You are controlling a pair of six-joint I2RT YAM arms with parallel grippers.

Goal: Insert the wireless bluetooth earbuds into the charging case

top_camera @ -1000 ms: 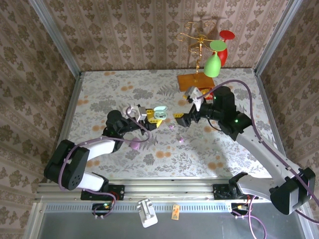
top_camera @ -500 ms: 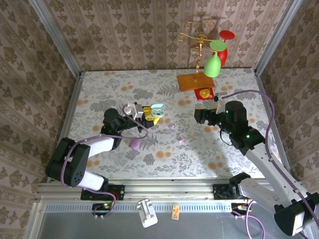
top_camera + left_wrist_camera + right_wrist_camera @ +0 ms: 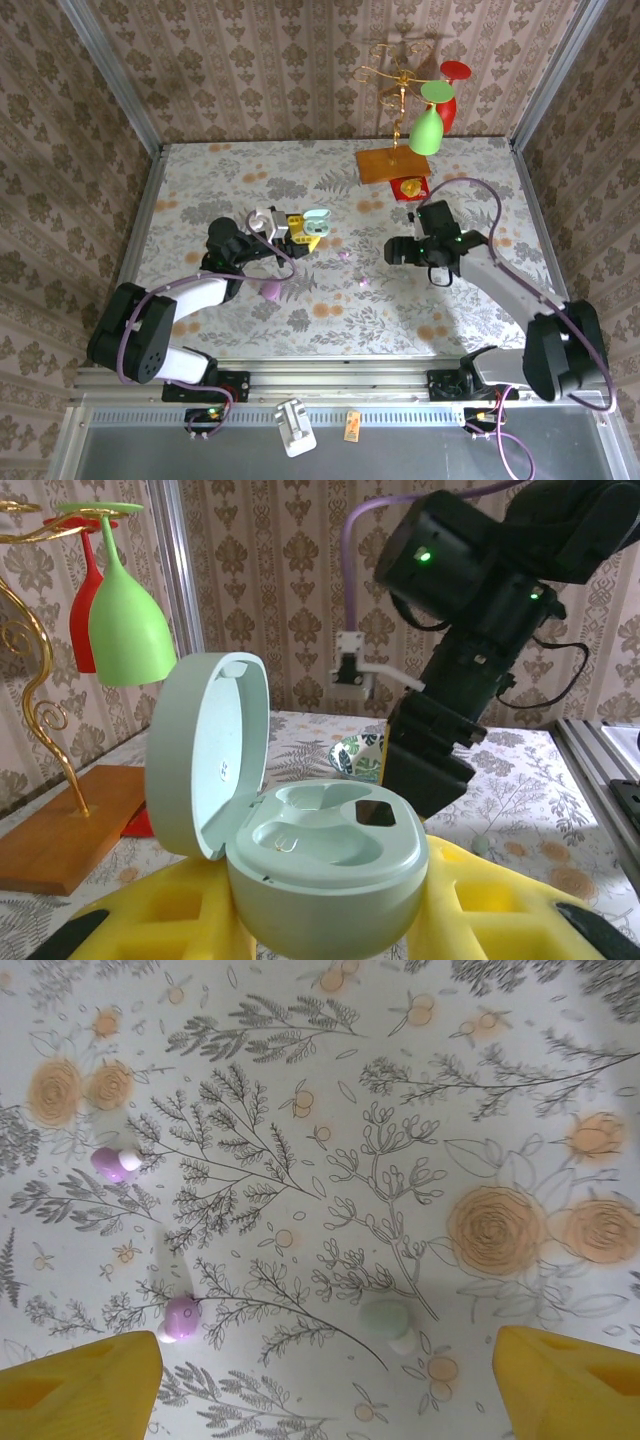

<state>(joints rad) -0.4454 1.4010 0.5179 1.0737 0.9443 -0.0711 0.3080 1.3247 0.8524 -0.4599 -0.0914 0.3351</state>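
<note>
The mint-green charging case [image 3: 325, 855] sits with its lid [image 3: 205, 750] hinged open and both wells empty, and my left gripper [image 3: 330, 925] is shut on it. From above, the case [image 3: 319, 219] is near the centre in the left gripper [image 3: 302, 232]. My right gripper [image 3: 325, 1390] points down at the table, open, with its yellow fingertips [image 3: 80, 1385] wide apart. Between them lies a mint earbud [image 3: 388, 1322]. A lilac earbud [image 3: 180, 1317] lies by the left fingertip and another [image 3: 115, 1163] farther off. In the top view the earbuds [image 3: 364, 281] lie left of the right gripper [image 3: 395, 251].
A lilac oval case [image 3: 271, 291] lies by the left forearm. At the back stands a gold rack with a green glass [image 3: 427, 128] and a red one on an orange base [image 3: 390, 163]. A small red box [image 3: 410, 186] sits in front of it.
My right arm has drawn back to the right from near the case and tipped its gripper down over the earbuds, its jaws a little narrower. The left gripper still holds the case.
</note>
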